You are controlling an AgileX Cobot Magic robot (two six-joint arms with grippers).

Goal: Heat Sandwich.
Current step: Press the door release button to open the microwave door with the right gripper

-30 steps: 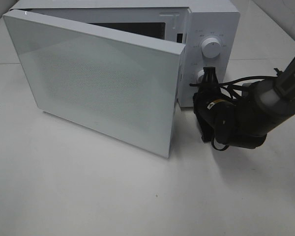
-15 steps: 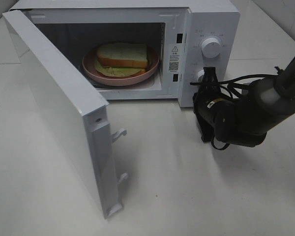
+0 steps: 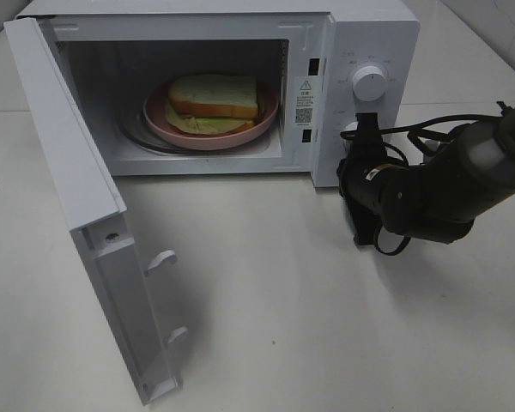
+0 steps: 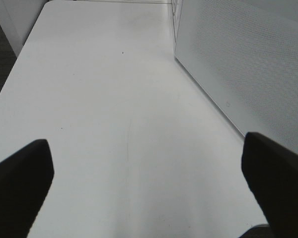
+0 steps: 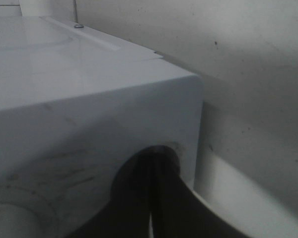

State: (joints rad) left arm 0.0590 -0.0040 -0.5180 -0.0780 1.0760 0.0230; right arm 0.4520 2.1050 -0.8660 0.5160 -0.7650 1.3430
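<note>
The sandwich (image 3: 215, 96), white bread with a pale green layer under it, lies on a round pink plate (image 3: 266, 116) inside the open white microwave (image 3: 373, 34). The microwave door (image 3: 77, 197) stands swung far out to the left. My right gripper (image 3: 366, 124) is shut, and its black fingertips rest against the control panel at the lower knob, below the upper knob (image 3: 368, 82). In the right wrist view the shut right gripper (image 5: 153, 168) touches the microwave's front. My left gripper (image 4: 146, 163) is open over bare table, holding nothing, beside the door's outer face (image 4: 238, 64).
The white table (image 3: 309, 326) stretches out in front of the microwave. The open door juts toward the front left corner, with its two latch hooks (image 3: 161, 259) sticking out. Cables (image 3: 429, 129) trail from the right arm beside the microwave's right side.
The microwave door has swung from nearly across the opening to wide open on the left, uncovering the sandwich and plate. My right gripper has stayed at the lower knob.
</note>
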